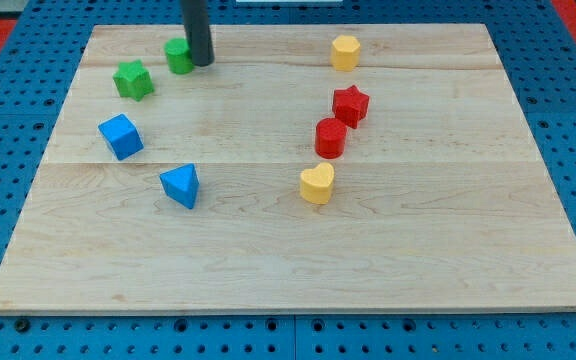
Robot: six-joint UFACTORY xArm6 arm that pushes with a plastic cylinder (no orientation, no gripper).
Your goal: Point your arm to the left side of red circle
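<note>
My tip (200, 63) stands in the upper left of the frame, touching or just beside the right side of a green round block (178, 56). The tool is a plain dark rod with no jaws, so it neither spreads, presses together nor pinches anything; it simply rests its end on the wooden worktop (268, 260).

The red circle (330, 138), a short red cylinder, sits right of centre, well apart from my tip. A red star (351, 104) is just beside it to the upper right, apparently touching or nearly so. A yellow heart (317, 184) lies near it below, and a yellow hexagon-like block (345, 52) sits near the top edge above the star.

On the left half lie a green star (133, 80), a blue cube (120, 136) and a blue triangle (180, 186).

As I judge it, the approach step has barely begun: my tip is far from its goal. The next move calls for a slide down and to the right across the bare middle of the board, stopping in the free space just left of the red cylinder. That path looks clear of blocks, provided my tip leaves the green round block without dragging it and halts short of nudging the red circle.
</note>
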